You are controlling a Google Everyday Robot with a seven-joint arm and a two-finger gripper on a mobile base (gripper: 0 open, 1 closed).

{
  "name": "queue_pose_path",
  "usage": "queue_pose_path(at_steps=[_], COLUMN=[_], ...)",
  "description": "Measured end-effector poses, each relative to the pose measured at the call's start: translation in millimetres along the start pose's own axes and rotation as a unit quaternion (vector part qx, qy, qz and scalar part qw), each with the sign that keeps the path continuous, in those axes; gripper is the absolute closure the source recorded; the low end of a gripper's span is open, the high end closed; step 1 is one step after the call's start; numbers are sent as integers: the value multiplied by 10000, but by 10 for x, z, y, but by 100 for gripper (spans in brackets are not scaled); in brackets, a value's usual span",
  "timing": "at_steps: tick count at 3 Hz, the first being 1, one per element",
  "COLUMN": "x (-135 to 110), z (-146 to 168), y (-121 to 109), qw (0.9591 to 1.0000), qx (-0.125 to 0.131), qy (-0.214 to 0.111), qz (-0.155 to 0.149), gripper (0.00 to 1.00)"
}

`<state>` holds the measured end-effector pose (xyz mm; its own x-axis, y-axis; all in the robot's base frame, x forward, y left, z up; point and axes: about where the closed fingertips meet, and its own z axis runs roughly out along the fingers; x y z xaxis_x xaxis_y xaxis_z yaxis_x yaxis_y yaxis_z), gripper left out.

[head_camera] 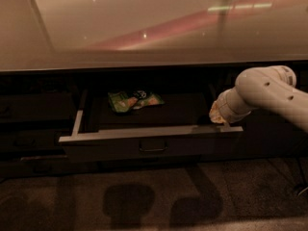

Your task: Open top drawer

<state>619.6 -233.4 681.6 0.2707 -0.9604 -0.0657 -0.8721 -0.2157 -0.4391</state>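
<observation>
top drawer (110, 148) looks well out; claw (217, 116) at its right corner, grip can't tell; off-centre pulling might skew or jam it

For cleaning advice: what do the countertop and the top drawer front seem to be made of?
The countertop: pale, glossy, maybe polished stone or laminate; it mirrors lights. The top drawer: matte dark front, perhaps laminate; paler rim looks metallic. The gripper sits at its right end.

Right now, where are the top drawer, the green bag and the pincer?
top drawer (130, 149): camera view, front panel beside the handle.
green bag (134, 100): camera view, bag's middle, inside the drawer.
pincer (217, 115): camera view, its tip, at the drawer's right end.
</observation>
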Motion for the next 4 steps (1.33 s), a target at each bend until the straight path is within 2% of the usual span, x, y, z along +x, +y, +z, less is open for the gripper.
queue_pose_path(at_steps=[1, 2, 3, 4], x=[-84, -84, -36, 323], z=[-216, -216, -211, -324], y=[430, 430, 374, -46], qw=[9967, 9967, 9985, 9987], qx=[329, 328, 260, 68], qy=[748, 747, 480, 300], qz=[-12, -12, 64, 417], gripper=[100, 100, 100, 100])
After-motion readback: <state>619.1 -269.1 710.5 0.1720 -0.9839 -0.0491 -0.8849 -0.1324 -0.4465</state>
